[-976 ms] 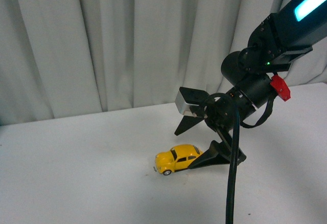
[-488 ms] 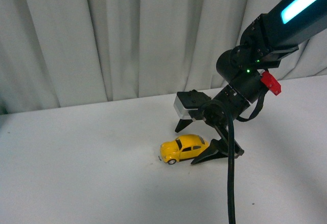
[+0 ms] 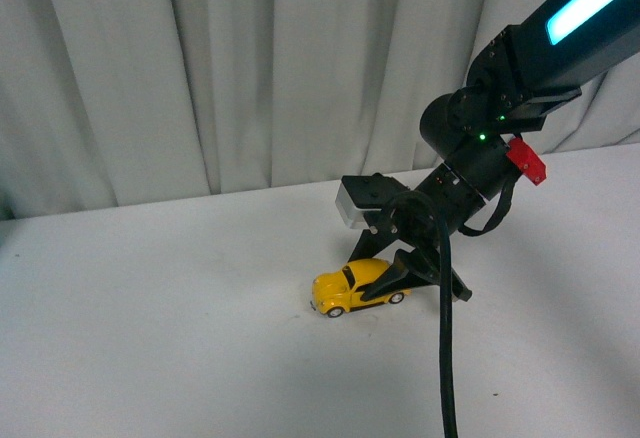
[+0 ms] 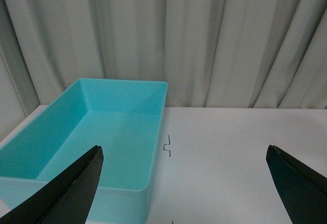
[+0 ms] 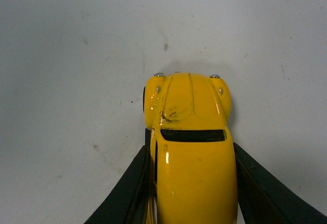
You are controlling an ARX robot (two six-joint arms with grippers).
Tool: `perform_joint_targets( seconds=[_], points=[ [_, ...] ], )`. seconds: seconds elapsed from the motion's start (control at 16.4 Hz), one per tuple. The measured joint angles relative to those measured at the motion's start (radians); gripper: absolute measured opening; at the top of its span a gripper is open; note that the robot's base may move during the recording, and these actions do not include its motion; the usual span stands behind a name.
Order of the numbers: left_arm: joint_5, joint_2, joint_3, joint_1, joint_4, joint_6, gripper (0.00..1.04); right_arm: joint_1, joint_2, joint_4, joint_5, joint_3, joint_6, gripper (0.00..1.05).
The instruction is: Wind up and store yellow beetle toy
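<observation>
You have nothing to read in these views: no word, number or brand shows legibly. The nearest thing to a sign is a small dark hooked mark (image 4: pixel 167 148) on the white table (image 4: pixel 230 183), between the fingers (image 4: pixel 71 193) of the left gripper (image 4: pixel 184 149), and you cannot make a letter of it. On the yellow beetle toy (image 5: pixel 189 106), between the fingers (image 5: pixel 127 193) of the right gripper (image 5: pixel 190 150), the dark specks ahead of the fingertips spell nothing.

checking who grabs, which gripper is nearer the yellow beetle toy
Right. The right gripper straddles the yellow beetle toy, a finger along each side. The left gripper hangs open near a teal bin, no toy in view.
</observation>
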Motion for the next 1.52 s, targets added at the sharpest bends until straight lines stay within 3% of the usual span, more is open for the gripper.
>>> perform_joint_targets(
  seconds=[0.91, 1.52],
  points=[
    [0.000, 0.000, 0.000, 0.000, 0.000, 0.000, 0.98, 0.037, 0.001, 0.091, -0.042, -0.034, 0.092, 0.40],
    [0.000, 0.000, 0.000, 0.000, 0.000, 0.000, 0.98, -0.109, -0.032, 0.154, -0.102, -0.173, 0.019, 0.40]
  ],
)
